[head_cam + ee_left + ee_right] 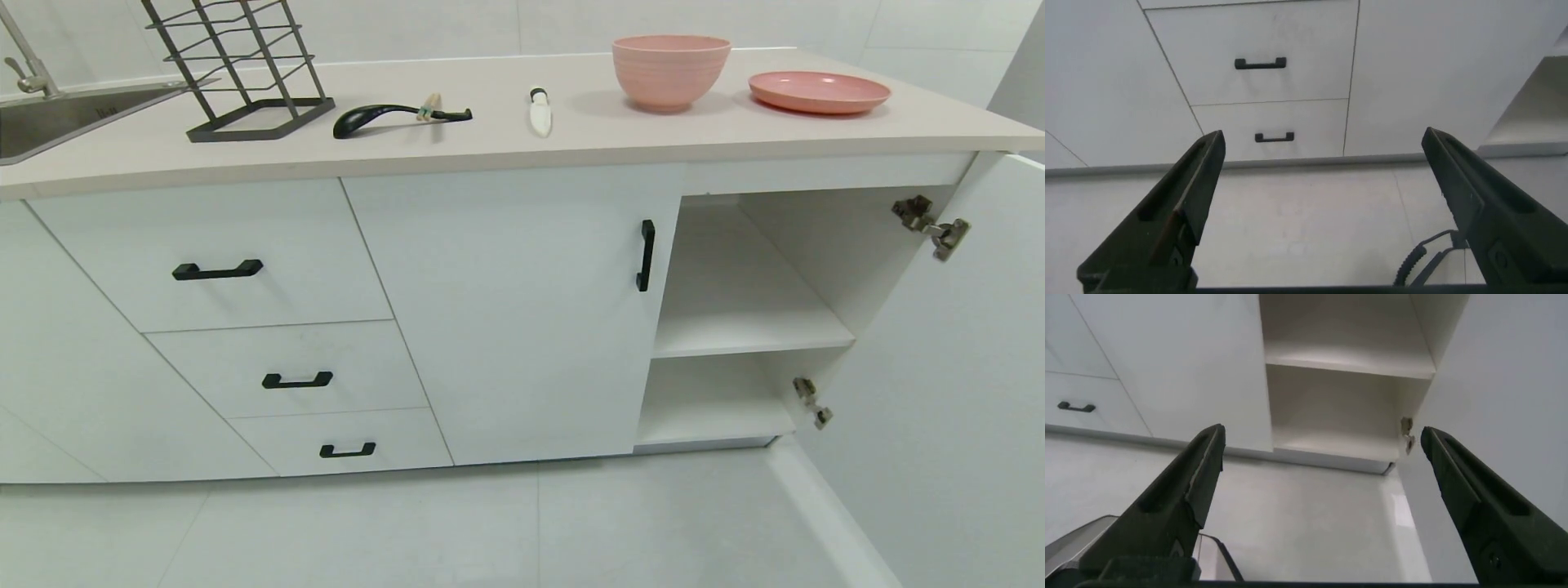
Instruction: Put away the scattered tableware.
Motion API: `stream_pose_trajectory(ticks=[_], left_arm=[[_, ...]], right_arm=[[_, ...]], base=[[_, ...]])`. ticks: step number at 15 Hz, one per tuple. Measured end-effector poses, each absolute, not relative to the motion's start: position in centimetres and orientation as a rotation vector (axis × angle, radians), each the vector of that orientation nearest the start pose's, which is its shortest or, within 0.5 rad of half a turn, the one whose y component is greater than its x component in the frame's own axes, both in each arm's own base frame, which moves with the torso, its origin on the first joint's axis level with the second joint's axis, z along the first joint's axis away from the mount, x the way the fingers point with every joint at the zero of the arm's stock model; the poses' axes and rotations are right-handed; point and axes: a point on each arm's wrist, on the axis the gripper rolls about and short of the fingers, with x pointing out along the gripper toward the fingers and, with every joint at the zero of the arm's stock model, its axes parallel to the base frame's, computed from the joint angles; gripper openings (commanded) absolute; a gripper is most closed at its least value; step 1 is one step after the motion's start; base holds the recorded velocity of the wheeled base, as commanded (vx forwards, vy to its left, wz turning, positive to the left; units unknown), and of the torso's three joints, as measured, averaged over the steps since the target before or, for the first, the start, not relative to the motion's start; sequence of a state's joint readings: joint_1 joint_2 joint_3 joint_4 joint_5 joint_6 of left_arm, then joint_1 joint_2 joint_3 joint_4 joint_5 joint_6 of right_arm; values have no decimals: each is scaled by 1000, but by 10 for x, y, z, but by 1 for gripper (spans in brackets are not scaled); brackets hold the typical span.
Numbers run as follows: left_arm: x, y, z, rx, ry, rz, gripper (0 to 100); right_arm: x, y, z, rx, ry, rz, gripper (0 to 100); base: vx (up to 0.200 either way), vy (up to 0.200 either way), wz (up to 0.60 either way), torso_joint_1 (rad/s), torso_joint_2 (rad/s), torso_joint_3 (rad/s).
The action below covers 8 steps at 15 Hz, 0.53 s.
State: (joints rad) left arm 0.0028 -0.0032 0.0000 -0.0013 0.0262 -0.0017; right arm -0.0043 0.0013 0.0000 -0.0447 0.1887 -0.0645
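Observation:
On the beige countertop (490, 139) stand a pink bowl (670, 70) and, to its right, a flat pink plate (819, 91). Left of the bowl lie a small white knife (540, 112) and a black ladle (384, 118) with a pair of wooden chopsticks (429, 107) across its handle. My left gripper (1323, 139) is open, low above the floor, facing the lower drawers (1270, 135). My right gripper (1319, 433) is open too, low before the open cabinet (1347, 416), nothing between its fingers.
A black wire rack (245, 73) stands at the counter's left beside a steel sink (57, 118). The right cabinet door (947, 367) is swung wide open, showing two bare shelves (735, 327). Three drawers (245, 269) and a shut door (522, 310) fill the cabinet front.

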Motion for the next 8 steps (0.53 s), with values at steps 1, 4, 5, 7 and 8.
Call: stream_pose_trajectory(ticks=[1,4,5,7,8], left_arm=[[-23,1,75,-6,-4,30,100],[-23,1,75,2,-4,29,100],[-23,1,76,3,-4,44,100],[-23,2,76,13,-5,76,100],[-23,2,76,16,-6,73,100]], right_arm=[[-23,4,80,-70,-48,184,100],[-23,4,80,-84,-49,186,100],[-23,4,80,-85,-49,185,100],[-23,4,80,-85,-49,184,100],[-23,4,80,-85,-50,185,100]], base=[[0,0,0,0,0,0],[0,0,0,0,0,0],[0,0,0,0,0,0],[0,0,0,0,0,0],[0,0,0,0,0,0]])
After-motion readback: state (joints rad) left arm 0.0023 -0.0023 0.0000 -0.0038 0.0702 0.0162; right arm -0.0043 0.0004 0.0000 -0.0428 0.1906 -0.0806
